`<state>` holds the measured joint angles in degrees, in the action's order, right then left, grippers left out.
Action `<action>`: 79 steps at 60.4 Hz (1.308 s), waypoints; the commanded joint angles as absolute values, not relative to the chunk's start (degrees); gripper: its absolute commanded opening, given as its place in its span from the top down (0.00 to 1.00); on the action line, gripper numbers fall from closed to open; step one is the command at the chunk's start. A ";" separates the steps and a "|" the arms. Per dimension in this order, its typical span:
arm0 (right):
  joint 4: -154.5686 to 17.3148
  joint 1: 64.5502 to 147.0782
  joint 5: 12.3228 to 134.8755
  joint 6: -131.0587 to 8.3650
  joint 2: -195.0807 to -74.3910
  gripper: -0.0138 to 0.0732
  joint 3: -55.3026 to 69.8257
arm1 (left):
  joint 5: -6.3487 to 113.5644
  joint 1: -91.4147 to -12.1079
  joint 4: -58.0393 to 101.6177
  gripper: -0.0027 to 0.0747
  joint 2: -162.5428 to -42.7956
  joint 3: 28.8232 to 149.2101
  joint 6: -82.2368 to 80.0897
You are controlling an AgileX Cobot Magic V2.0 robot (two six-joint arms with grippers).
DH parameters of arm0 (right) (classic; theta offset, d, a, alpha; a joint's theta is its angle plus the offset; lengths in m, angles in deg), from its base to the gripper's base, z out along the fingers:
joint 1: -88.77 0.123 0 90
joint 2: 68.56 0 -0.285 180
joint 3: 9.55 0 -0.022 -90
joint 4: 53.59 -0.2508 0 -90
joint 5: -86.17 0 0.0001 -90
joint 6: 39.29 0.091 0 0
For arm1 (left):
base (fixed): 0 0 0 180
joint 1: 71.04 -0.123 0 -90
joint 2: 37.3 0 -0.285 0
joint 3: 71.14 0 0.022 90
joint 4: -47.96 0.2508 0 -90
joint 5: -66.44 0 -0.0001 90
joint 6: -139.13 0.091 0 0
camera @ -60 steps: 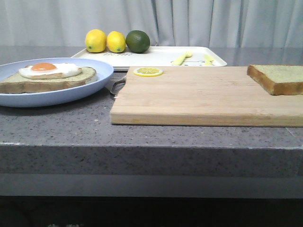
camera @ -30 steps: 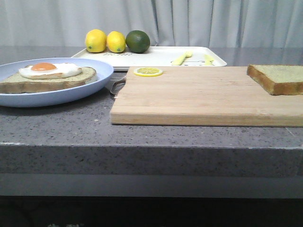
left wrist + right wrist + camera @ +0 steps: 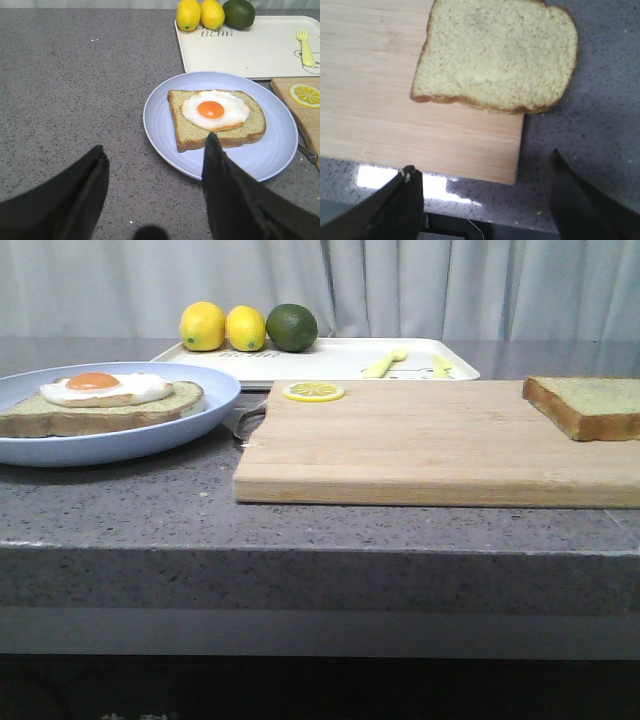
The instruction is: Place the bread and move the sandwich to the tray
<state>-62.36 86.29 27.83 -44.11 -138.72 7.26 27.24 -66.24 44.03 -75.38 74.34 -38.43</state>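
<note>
The plain bread slice (image 3: 590, 405) lies on the right end of the wooden cutting board (image 3: 420, 445), overhanging its corner in the right wrist view (image 3: 497, 57). The sandwich slice with a fried egg (image 3: 105, 400) sits on the light-blue plate (image 3: 190, 425) at the left, and shows in the left wrist view (image 3: 217, 117). The white tray (image 3: 330, 360) stands behind. My left gripper (image 3: 156, 150) is open and empty over the counter beside the plate (image 3: 165, 145). My right gripper (image 3: 482, 167) is open and empty above the board's near corner. Neither gripper shows in the front view.
Two lemons (image 3: 225, 327) and a lime (image 3: 291, 327) sit at the tray's back left, yellow cutlery (image 3: 385, 362) on its right. A lemon slice (image 3: 313, 392) lies on the board's far left corner. A metal handle (image 3: 243, 420) lies between plate and board. The counter's front edge is near.
</note>
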 commanded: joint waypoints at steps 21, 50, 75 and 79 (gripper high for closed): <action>-90.88 55.73 21.51 -65.26 -150.73 0.23 0.75 | 31.15 -65.91 43.40 0.45 -76.00 76.17 -38.48; -111.49 48.89 11.22 -80.96 -168.77 0.23 0.75 | 31.15 -65.91 43.40 0.45 -76.00 76.17 -38.48; -114.83 54.61 10.57 -84.97 -176.92 0.23 0.75 | 31.07 -65.91 43.40 0.45 -76.00 76.17 -38.48; -115.71 55.05 10.09 -85.40 -177.64 0.25 0.75 | 31.07 -65.91 43.40 0.45 -76.00 76.17 -38.48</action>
